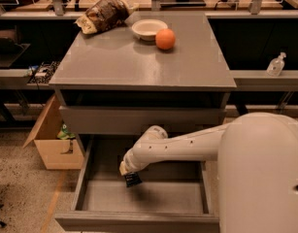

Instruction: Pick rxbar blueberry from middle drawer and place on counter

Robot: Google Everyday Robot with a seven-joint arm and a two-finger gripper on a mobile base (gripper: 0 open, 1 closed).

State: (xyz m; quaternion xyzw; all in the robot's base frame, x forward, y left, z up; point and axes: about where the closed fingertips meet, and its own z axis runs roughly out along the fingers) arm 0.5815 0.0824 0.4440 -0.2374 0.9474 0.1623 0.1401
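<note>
**Bar held over the middle drawer; table above and beyond**

Above the middle drawer's point(153, 198) bare floor, left of its centre, the tool point(130, 174) is seen closed on the rxbar blueberry point(133, 179), whose long axis hangs tilted. The table point(139, 62) lies above and beyond the drawer, so a lift is judged necessary. The grip itself is largely hidden by the wrist.

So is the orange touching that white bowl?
Cannot tell. In the camera view the orange overlaps the front of the bowl, which hides any gap. The gripper is down inside the open middle drawer, away from both.
</note>
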